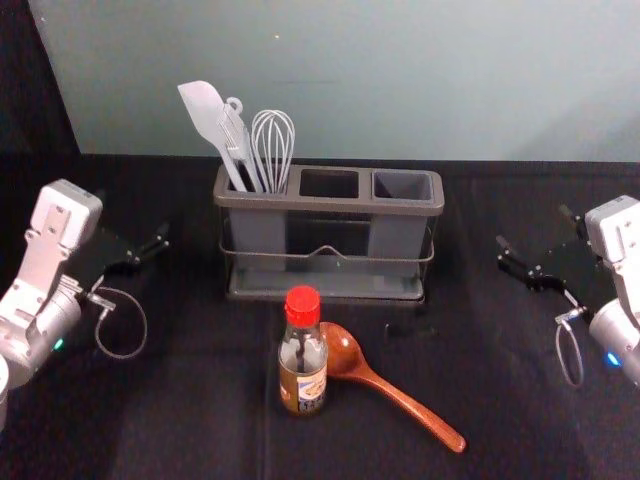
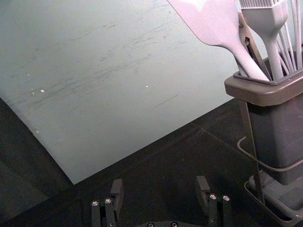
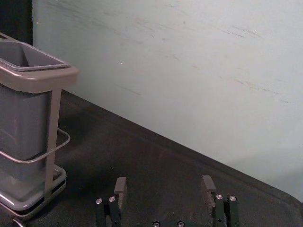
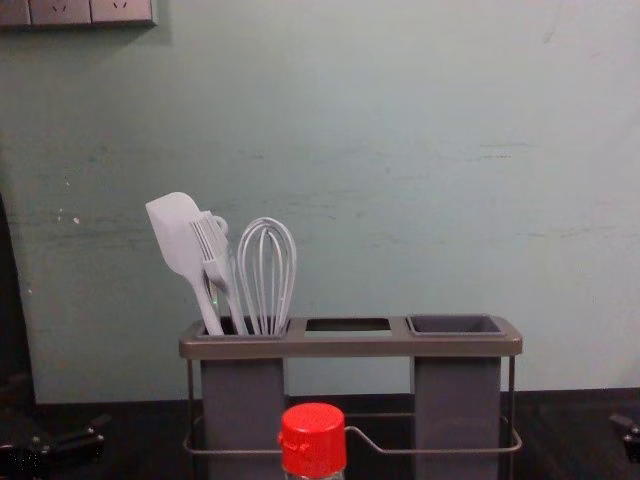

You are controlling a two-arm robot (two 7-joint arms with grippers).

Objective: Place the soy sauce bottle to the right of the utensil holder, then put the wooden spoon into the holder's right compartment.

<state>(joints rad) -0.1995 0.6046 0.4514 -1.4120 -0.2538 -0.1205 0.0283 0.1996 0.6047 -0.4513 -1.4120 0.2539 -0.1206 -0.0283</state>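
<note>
My left hand (image 1: 133, 218) is wide open, empty, left of the utensil holder (image 1: 330, 204); my right hand (image 1: 535, 230), equally wide and empty, is off its right. Soy sauce bottle (image 1: 303, 365) stands before the holder, wooden spoon (image 1: 395, 393) lying just beside it.

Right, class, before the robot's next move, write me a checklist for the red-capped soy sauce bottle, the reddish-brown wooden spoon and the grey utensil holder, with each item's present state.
1. Soy sauce bottle upright: ok, it stands in front of the utensil holder.
2. Bottle placed to the holder's right: not ok, not yet moved there.
3. Wooden spoon free of the bottle: cannot tell, its bowl lies right beside it.
4. Right compartment open for the spoon: ok, no utensil juts from it.
5. Grippers open and unloaded: ok, left gripper at the holder's left, right gripper at its right.
</note>
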